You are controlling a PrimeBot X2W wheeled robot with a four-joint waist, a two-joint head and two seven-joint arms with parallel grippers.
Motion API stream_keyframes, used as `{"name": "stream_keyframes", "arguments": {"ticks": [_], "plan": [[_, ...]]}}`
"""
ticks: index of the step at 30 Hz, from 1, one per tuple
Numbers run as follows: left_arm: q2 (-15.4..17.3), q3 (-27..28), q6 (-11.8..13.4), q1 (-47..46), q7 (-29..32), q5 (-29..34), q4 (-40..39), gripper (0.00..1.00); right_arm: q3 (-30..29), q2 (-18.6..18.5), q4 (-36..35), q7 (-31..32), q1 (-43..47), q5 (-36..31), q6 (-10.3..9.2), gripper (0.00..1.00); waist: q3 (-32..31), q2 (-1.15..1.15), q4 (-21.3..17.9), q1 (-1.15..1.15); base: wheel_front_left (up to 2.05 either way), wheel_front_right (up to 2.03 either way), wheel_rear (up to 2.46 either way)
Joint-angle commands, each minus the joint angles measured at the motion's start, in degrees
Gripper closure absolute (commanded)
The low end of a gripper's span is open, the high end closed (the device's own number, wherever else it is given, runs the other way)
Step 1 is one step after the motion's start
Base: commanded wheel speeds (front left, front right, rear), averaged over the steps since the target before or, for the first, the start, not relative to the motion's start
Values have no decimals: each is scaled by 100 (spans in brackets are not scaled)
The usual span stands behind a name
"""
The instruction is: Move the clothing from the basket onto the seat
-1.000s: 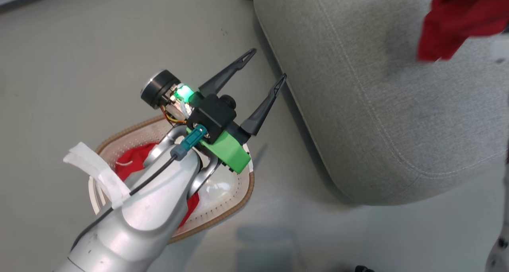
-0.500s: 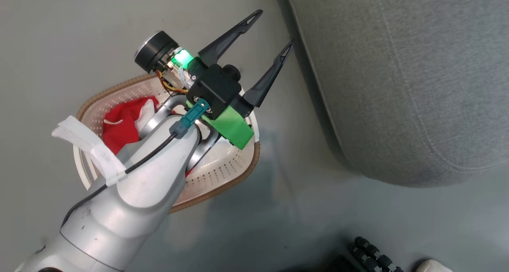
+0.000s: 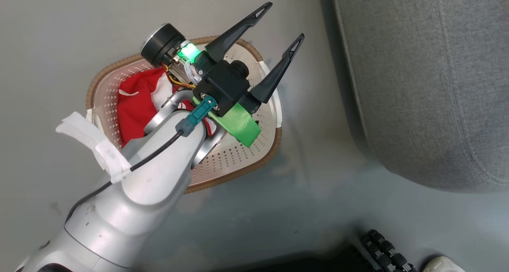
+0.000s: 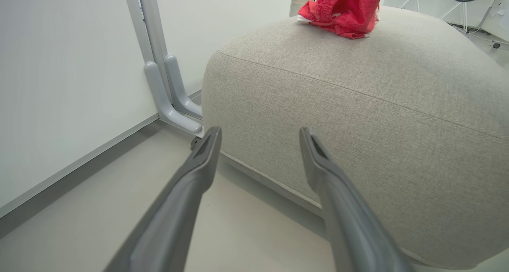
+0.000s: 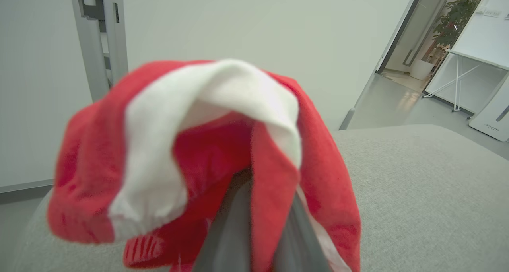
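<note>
The cream perforated basket (image 3: 238,160) with a brown rim stands on the floor, left of the big grey seat (image 3: 429,85). One red garment with white trim (image 3: 137,101) lies inside it, partly hidden by my left arm. My left gripper (image 3: 281,24) hovers open above the basket's far rim, holding nothing; its wrist view has the open left gripper (image 4: 259,133) facing the seat's side (image 4: 358,117). A second red garment (image 4: 342,9) touches the seat's top. That garment (image 5: 206,144) drapes over my right gripper (image 5: 270,212), which is shut on it just above the seat (image 5: 417,184).
A white wall panel with a grey post and foot (image 4: 171,101) stands left of the seat. Grey floor lies between basket and seat. A black ribbed part (image 3: 387,254) and a pale rounded object (image 3: 441,265) sit at the head view's bottom right.
The head camera has swung, so the basket shows more fully and the seat sits farther right. The red garment at the top right has left that view. My left gripper stays open.
</note>
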Motion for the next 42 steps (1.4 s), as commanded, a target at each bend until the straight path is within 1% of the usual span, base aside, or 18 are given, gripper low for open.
{"name": "stream_keyframes", "arguments": {"ticks": [1,5,8,9,10,11,12,18,26,34,42], "plan": [[-23,17,-12,-63,4,35,-14,0,-56,-22,142,-25,178,-45,-2,100,10,0,65,-1,0,0,0],[-44,81,-10,5,4,41,-35,0,-201,32,406,-26,412,25,-3,100,-47,0,106,-1,0,0,0],[-51,121,-10,76,4,41,-27,0,-257,118,434,-26,572,43,-3,100,-105,0,103,-1,0,0,0],[-53,132,-11,105,4,43,-20,0,-288,147,393,-26,622,55,-3,95,-139,0,98,-1,0,0,0],[-55,141,-11,127,4,44,-17,0,-299,174,360,-27,671,47,-3,61,-172,0,95,-1,0,0,0],[-55,156,-11,142,4,54,-22,0,-303,211,304,-27,734,37,-3,7,-223,0,92,-1,0,0,0],[-57,175,-11,155,4,61,-35,0,-300,246,261,-27,788,34,-3,0,-271,0,90,-1,0,0,0],[-94,330,-4,459,4,27,-102,0,-229,335,-101,-27,1427,44,-3,0,-743,0,132,-1,0,0,0],[-107,648,39,1069,4,-24,-134,0,3,537,-746,-27,2614,104,-3,0,-1465,0,236,-1,0,0,0],[-156,1140,94,1753,4,-91,-176,0,373,892,-1532,-27,3627,226,-3,0,-2099,0,440,-1,0,0,0],[-239,1794,137,2348,4,-108,-260,0,785,1287,-2264,-28,4219,312,-3,0,-2535,0,767,-1,0,0,0]]}}
